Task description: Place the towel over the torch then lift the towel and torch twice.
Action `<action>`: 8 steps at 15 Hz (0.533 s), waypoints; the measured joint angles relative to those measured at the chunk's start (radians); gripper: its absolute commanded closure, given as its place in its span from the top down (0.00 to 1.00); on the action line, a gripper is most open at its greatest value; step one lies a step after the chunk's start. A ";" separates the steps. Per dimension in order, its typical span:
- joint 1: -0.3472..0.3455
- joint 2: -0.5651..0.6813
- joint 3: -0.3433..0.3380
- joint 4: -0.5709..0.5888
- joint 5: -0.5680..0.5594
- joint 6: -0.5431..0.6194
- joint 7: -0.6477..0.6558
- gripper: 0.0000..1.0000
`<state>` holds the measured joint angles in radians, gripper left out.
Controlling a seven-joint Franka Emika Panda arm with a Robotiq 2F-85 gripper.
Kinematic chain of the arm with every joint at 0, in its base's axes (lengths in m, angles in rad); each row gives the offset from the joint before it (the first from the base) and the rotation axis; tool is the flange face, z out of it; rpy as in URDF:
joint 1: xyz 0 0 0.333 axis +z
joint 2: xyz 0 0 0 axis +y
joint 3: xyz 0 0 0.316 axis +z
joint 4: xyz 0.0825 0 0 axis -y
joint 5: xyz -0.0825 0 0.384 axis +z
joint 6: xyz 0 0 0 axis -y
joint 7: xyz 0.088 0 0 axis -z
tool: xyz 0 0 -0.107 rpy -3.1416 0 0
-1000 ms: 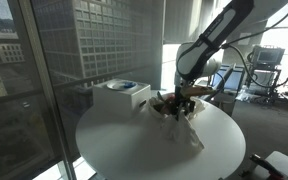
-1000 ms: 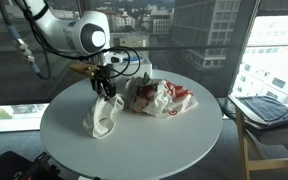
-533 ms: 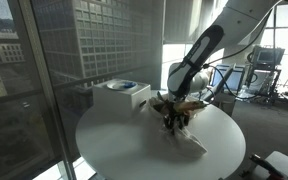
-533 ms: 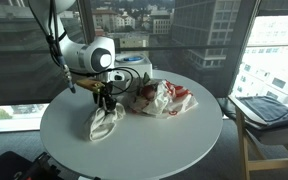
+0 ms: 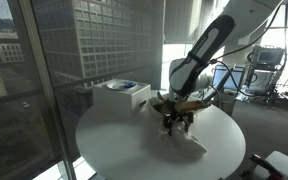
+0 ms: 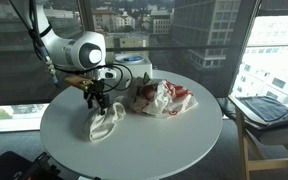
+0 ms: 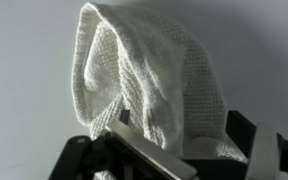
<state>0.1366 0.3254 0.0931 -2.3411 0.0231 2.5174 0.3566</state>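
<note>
Towel (image 7: 154, 80) — coarse woven cloth; table (image 6: 174, 142) smooth, matt.

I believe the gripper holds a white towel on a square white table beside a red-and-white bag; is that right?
Not quite: both exterior views show the table is round, not square. The gripper is not holding the white towel beside the red-and-white bag.

The towel (image 7: 149, 80) is showing creamy white with a fine knitted weave. The table (image 6: 174, 142) is looking plain white, the crumpled bag (image 6: 164, 98) is showing white with red patches, and the gripper (image 6: 96, 100) is looking black.
</note>
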 measured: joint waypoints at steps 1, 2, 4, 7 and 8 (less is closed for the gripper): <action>0.005 -0.026 -0.001 -0.018 0.000 0.000 0.016 1.00; 0.009 -0.049 -0.001 -0.034 0.000 -0.002 0.029 1.00; 0.011 -0.081 -0.001 -0.052 0.003 -0.018 0.043 0.99; 0.009 -0.084 -0.001 -0.055 0.036 -0.047 0.042 1.00; 0.009 -0.080 -0.001 -0.056 0.049 -0.061 0.041 1.00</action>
<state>0.1458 0.2456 0.0918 -2.3970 0.0723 2.4560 0.3973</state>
